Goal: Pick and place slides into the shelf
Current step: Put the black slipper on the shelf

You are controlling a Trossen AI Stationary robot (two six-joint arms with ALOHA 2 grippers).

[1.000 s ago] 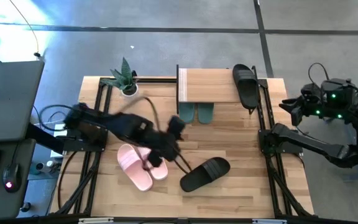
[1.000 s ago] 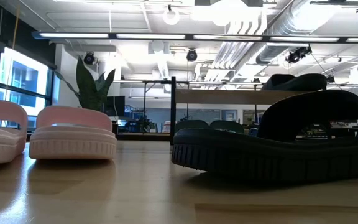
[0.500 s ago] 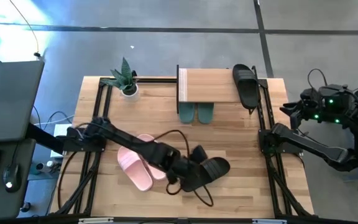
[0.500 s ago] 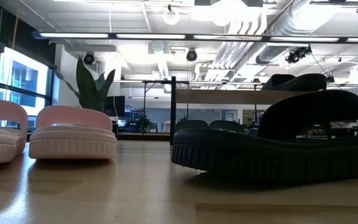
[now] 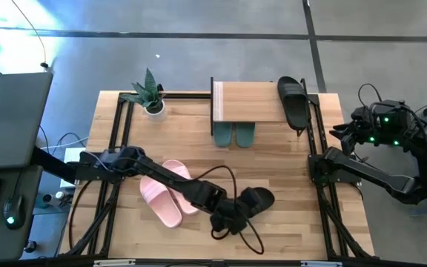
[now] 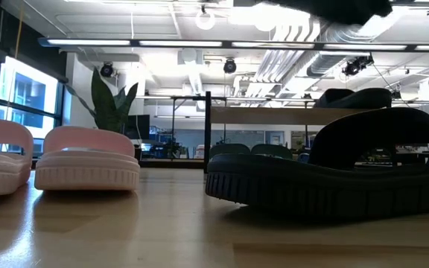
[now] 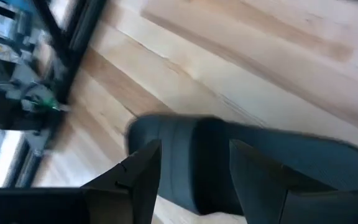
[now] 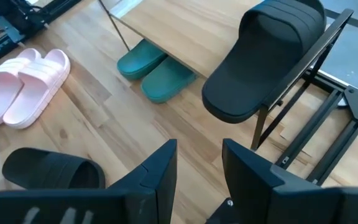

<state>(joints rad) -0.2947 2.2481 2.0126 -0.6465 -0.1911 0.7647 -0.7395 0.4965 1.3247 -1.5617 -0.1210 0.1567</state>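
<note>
One black slide [image 5: 252, 202] lies sole down on the table near its near edge; it fills the right half of the low view [image 6: 334, 171]. My left gripper [image 7: 194, 148] hangs open above this slide's strap [image 7: 197, 155], which sits under the gap between the fingers. The low view shows a dark blur [image 6: 334, 7] high over the slide. The second black slide [image 5: 293, 100] lies at the right end of the shelf's top board [image 5: 247, 104] and overhangs it. The pink pair [image 5: 165, 194] sits side by side at left. My right gripper [image 8: 199, 149] is open, off the table's right side.
A teal pair [image 5: 233, 135] is tucked under the shelf, heels showing. A potted plant [image 5: 150, 93] stands at the far left corner. Black frame rails [image 5: 313, 148] run along both sides of the table. A loose cable [image 5: 247, 236] trails from the left arm beside the black slide.
My left arm has swung from over the pink pair toward the table's right and near edge, and its gripper now hangs over the black slide on the table. The slides have not moved.
</note>
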